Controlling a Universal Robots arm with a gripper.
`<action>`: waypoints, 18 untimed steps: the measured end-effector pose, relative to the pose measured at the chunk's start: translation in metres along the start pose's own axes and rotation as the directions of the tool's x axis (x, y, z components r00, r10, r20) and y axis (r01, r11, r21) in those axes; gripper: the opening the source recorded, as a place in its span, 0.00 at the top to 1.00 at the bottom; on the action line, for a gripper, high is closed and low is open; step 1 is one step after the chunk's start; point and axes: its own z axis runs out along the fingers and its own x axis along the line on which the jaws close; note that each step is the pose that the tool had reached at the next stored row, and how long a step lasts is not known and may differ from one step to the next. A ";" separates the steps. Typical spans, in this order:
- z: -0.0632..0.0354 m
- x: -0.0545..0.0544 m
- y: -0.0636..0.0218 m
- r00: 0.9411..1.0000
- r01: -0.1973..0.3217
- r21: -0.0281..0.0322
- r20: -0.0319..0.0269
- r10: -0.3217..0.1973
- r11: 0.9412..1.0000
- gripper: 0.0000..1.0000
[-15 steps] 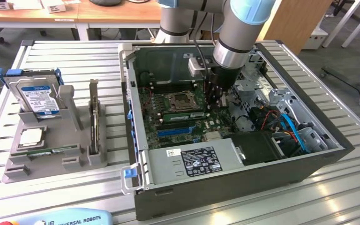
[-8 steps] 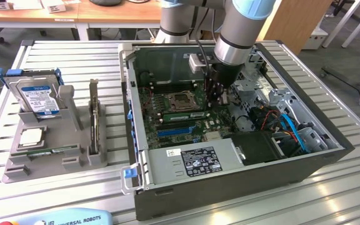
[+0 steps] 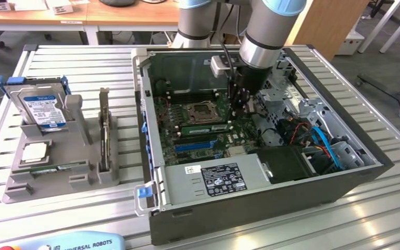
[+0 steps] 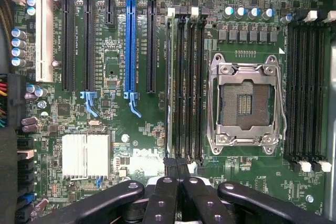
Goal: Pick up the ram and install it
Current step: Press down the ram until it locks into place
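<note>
Exterior view: high, off arm, angled down on open computer case on slatted table, whole case in frame, mid range. Wrist view: looks straight down into case, close above motherboard, gripper at frame edge. 2 views share motherboard, empty processor socket.

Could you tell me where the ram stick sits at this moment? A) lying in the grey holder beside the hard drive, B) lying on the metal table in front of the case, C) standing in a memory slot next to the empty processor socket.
C: in the wrist view the ram stands on edge in the slot bank beside the empty processor socket, with the end effector just over its end.
</note>
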 end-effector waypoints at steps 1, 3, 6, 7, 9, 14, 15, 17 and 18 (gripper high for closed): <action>0.0000 0.000 0.0000 1.000 0.000 0.000 0.000 0.000 1.000 0.90; 0.0000 0.000 0.0000 1.000 0.000 0.000 0.000 0.000 1.000 0.90; 0.0000 0.000 0.0040 1.000 0.000 0.000 0.000 0.000 1.000 0.90; 0.0001 0.000 0.0064 1.000 0.000 0.000 0.000 0.000 1.000 0.90; 0.0004 0.000 0.0119 1.000 0.000 0.000 0.000 0.000 1.000 0.90; 0.0008 0.000 0.0243 1.000 0.000 0.001 0.000 0.000 1.000 0.90; 0.0009 0.000 0.0266 1.000 0.000 0.001 0.000 0.000 1.000 0.90; 0.0011 0.000 0.0312 1.000 0.000 0.001 0.000 0.000 1.000 0.90; 0.0012 0.000 0.0337 1.000 0.000 0.001 0.000 0.000 1.000 0.90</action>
